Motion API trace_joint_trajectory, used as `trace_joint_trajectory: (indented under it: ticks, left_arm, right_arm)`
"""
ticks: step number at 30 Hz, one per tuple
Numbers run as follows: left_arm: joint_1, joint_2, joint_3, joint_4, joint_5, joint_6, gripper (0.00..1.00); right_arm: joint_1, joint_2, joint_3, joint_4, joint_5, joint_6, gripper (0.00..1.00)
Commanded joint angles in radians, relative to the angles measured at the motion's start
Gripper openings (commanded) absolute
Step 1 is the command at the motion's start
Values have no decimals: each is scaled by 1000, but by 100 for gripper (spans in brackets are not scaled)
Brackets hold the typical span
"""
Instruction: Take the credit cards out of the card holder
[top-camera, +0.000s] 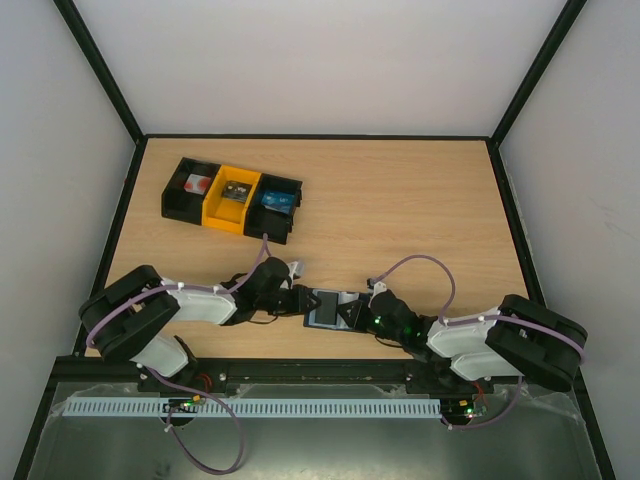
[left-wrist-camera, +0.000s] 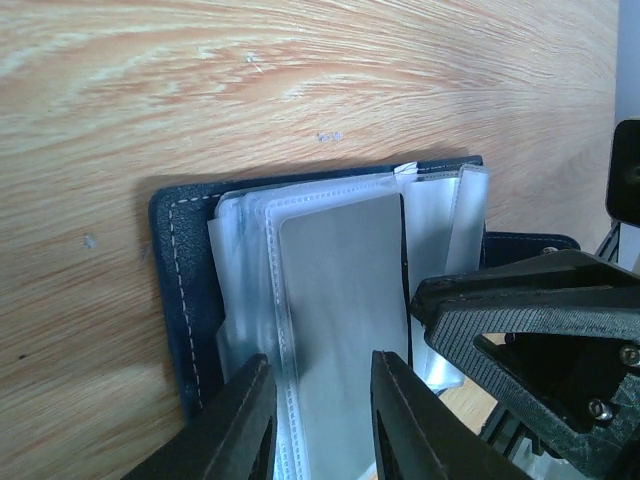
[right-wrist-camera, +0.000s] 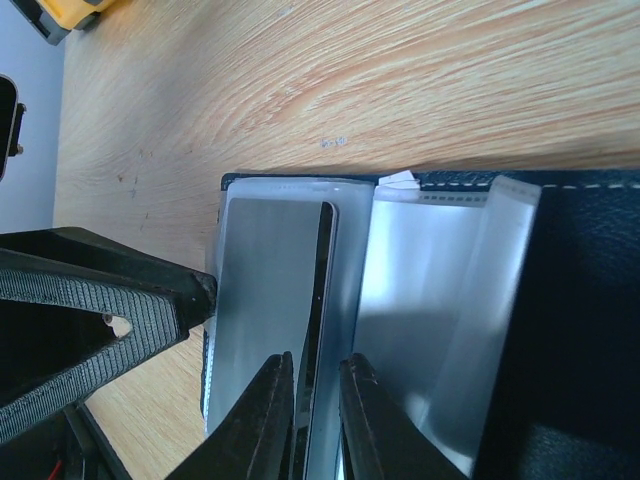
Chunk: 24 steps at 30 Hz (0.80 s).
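Wooden table (top-camera: 400, 220); card holder (top-camera: 325, 308) lying open; left gripper (left-wrist-camera: 322, 368) at its left, fingers slightly apart over grey credit card (left-wrist-camera: 340, 290); right gripper (right-wrist-camera: 315, 364) at its right, straddling sleeve (right-wrist-camera: 350, 260) edge.

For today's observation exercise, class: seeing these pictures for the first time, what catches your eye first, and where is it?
At the near middle of the table lies an open dark card holder, fanned with clear plastic sleeves. The right gripper straddles the edge of a sleeve holding a grey card, and the left gripper straddles that sleeve too. Far left stands a row of bins, the middle one bright yellow.
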Motion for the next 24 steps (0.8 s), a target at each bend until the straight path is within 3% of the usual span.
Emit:
trace_joint_trajectory:
  ticks: [1, 6, 16, 24]
  left_arm:
    - [-6, 4, 13, -37, -14, 23, 30]
    - [-6, 28, 7, -4, 3, 16, 28]
    - [-9, 49, -8, 28, 7, -7, 3]
    - [-15, 73, -25, 27, -8, -26, 3]
  right_arm:
    - [-5, -4, -12, 12, 32, 2, 15]
    - [-5, -1, -11, 13, 29, 1, 15]
    - [-4, 27, -9, 55, 12, 5, 15]
    - [-5, 62, -10, 92, -4, 16, 12]
